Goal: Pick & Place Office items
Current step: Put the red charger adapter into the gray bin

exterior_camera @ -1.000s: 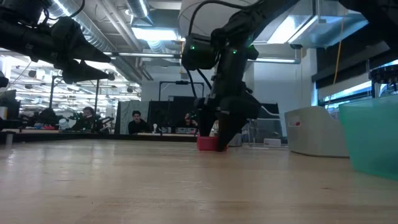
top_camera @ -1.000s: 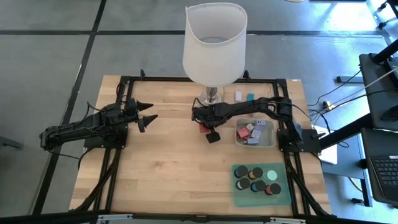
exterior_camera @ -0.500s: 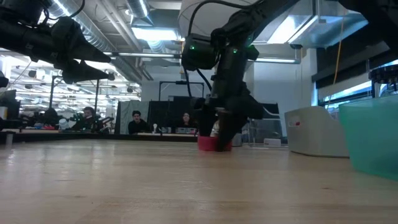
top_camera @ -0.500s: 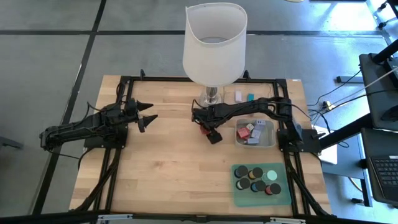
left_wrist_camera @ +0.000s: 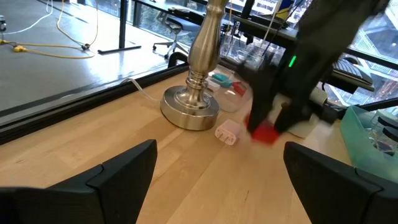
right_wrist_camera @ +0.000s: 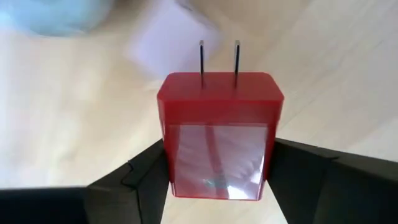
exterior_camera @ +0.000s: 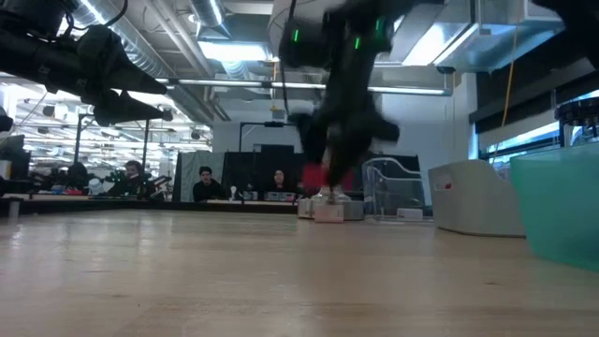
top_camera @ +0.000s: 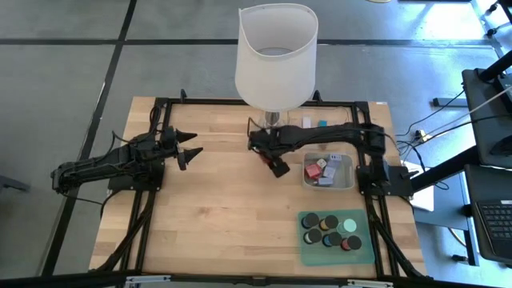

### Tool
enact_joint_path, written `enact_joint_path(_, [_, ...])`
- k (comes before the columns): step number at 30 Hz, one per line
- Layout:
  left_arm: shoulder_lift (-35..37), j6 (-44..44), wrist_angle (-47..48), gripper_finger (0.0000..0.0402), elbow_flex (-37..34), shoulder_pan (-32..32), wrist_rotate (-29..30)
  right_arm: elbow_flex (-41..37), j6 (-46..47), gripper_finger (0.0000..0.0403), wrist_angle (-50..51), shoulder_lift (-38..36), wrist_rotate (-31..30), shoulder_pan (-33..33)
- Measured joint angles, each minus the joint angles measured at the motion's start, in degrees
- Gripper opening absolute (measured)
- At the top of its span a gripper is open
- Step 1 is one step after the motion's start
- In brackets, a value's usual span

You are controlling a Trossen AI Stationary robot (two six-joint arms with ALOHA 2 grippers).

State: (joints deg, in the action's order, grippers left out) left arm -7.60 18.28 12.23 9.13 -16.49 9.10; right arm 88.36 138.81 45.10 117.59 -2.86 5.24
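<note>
Red plastic plug block (right_wrist_camera: 219,134) with two metal prongs sits clamped between the right gripper's (top_camera: 276,165) jaws, lifted off the wooden table (top_camera: 216,208) near the silver lamp base (left_wrist_camera: 190,107). Left gripper (top_camera: 190,151) hangs spread open and empty, well apart.

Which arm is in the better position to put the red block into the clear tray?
The right one. The right gripper is closed on the red block, lifted off the table beside the clear tray. The left gripper hangs open, far over on the left side of the table.
</note>
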Motion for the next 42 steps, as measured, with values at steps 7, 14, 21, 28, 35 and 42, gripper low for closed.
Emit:
enact_joint_path(7, [0.00,0.00,0.00,0.0347,0.00,0.00,0.00,6.75,8.09,0.0217,21.58,-8.71,-13.57,-4.08])
enact_joint_path(14, [0.00,0.00,0.01,0.0347,0.00,0.00,0.00,7.17,28.74,0.0222,39.61,-13.86,-18.50,-7.98])
enact_joint_path(21, [0.00,0.00,0.02,0.0347,0.00,0.00,0.00,3.79,34.33,0.0230,44.68,-15.61,-5.91,-7.82])
enact_joint_path(28, [0.02,0.00,0.02,0.0347,0.00,0.00,0.00,-5.63,32.93,0.0220,43.79,-20.77,-0.70,-7.69])
enact_joint_path(35, [0.00,0.00,0.00,0.0347,0.00,0.00,0.00,-13.04,31.68,0.0234,43.83,-25.40,-0.54,-7.65])
enact_joint_path(42, [0.00,0.00,0.02,0.0347,0.00,0.00,0.00,-20.63,28.22,0.0236,42.64,-28.05,-0.65,-7.66])
